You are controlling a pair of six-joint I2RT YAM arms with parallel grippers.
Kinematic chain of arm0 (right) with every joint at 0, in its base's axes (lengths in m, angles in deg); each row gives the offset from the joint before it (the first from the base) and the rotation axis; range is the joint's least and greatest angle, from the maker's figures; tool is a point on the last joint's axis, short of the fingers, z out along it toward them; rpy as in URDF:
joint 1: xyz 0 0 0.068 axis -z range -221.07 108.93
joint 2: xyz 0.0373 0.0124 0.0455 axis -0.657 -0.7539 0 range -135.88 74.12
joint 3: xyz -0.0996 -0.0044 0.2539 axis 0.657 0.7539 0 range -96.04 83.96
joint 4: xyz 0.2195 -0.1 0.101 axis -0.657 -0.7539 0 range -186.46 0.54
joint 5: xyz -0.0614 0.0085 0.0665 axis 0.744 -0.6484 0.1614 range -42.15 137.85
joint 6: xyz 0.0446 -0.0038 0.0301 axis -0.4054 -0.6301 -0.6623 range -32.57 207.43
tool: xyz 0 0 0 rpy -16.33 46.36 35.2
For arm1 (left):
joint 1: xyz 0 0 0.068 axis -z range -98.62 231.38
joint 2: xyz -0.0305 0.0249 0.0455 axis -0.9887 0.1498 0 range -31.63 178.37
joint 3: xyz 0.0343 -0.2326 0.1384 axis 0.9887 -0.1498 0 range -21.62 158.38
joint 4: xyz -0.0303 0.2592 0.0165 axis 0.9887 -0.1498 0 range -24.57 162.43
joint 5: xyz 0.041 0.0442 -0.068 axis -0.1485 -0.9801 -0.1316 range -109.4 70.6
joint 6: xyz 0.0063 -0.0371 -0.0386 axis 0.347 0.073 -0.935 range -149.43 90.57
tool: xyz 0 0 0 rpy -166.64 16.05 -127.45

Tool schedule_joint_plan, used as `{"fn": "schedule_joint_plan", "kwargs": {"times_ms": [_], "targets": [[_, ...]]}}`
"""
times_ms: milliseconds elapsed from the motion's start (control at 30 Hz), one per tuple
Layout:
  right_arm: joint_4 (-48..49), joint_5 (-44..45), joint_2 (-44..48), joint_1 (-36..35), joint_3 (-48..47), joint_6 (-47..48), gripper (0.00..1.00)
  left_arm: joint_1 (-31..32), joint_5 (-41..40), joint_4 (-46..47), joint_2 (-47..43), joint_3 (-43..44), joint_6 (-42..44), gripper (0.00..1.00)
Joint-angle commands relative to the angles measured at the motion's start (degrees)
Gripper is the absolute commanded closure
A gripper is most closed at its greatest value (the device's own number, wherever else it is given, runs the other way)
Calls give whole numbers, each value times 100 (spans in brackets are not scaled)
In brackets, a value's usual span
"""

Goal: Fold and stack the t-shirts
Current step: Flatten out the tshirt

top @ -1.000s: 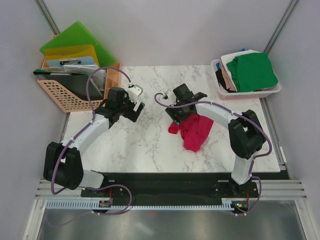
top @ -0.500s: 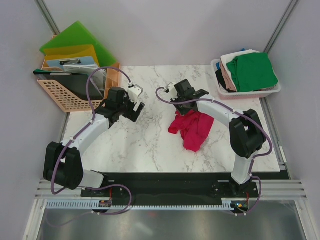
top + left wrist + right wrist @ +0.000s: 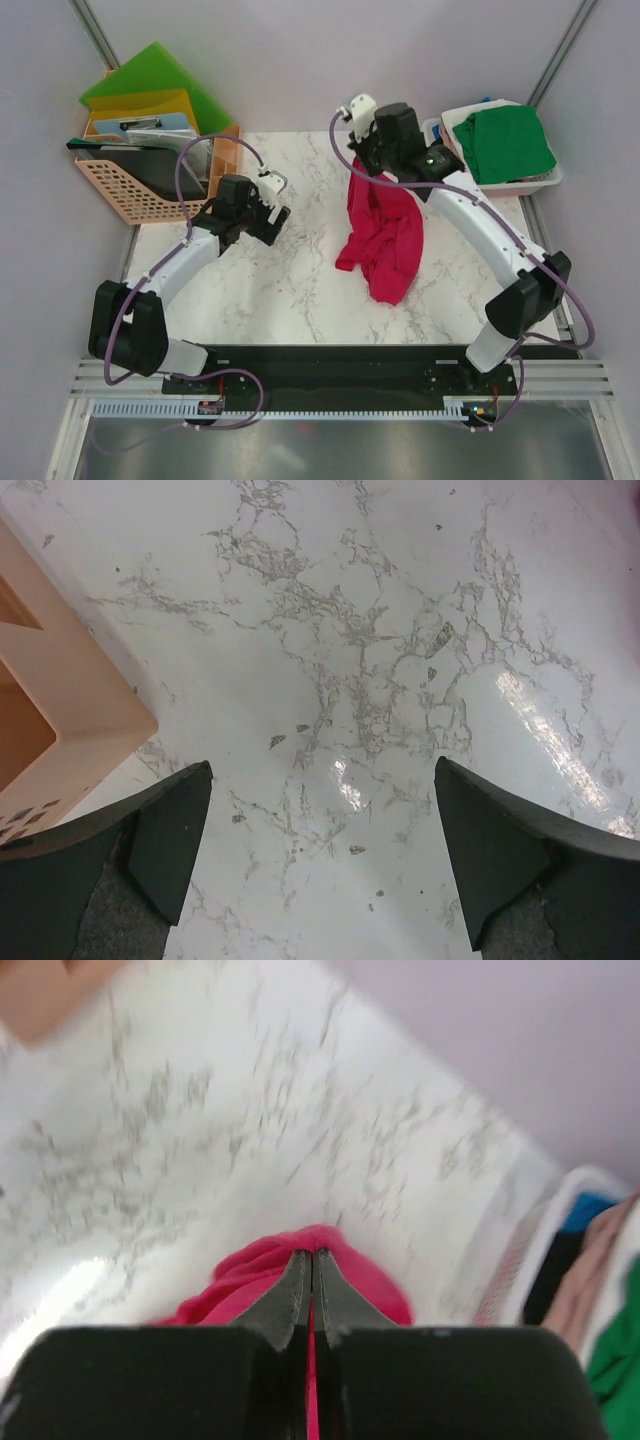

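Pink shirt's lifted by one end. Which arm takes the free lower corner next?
Left. The left claw is open and empty over bare marble, beside the shirt. The right claw is shut on the shirt's top, holding it up, so it likely can't regrasp without dropping it.

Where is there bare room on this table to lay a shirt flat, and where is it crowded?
Bare marble table lies between the left hand and the crimson t-shirt, down to the near edge. Crowded: the right side, where the right hand holds it up, the orange basket far left, the white bin far right.
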State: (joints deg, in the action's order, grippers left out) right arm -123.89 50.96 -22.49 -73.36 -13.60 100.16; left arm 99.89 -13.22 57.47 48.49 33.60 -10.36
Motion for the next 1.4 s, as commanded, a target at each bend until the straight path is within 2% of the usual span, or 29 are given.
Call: {"fn": "schedule_joint_plan", "kwargs": {"times_ms": [0,133,300,467,767,867,967,1067,1167,1300,1367], "targets": [[-132,320,600,4,-1219,300,100,39,94,-16,22,103,176,0],[-160,961,977,13,-2203,642,100,39,94,-24,-57,68,193,0],[24,1963,1670,30,-2645,1387,100,31,121,-24,-58,50,194,0],[463,3018,2436,48,-2067,2004,100,31,217,-24,65,129,150,0],[675,3415,2842,39,-1125,2067,100,66,261,-51,127,208,97,0],[597,3205,2587,39,-1143,1874,100,75,270,-42,92,182,97,0],[412,2801,1930,39,-1125,1550,100,75,270,-51,100,199,106,0],[394,2143,1498,30,-976,1250,100,75,253,-51,74,200,106,0],[289,1579,648,-49,-1124,881,100,66,218,-77,4,173,132,0],[96,1289,-321,-356,-1957,740,100,66,130,-104,-75,156,158,0],[-115,1183,-925,-462,-3054,661,100,75,104,-139,-110,164,176,0]]}}
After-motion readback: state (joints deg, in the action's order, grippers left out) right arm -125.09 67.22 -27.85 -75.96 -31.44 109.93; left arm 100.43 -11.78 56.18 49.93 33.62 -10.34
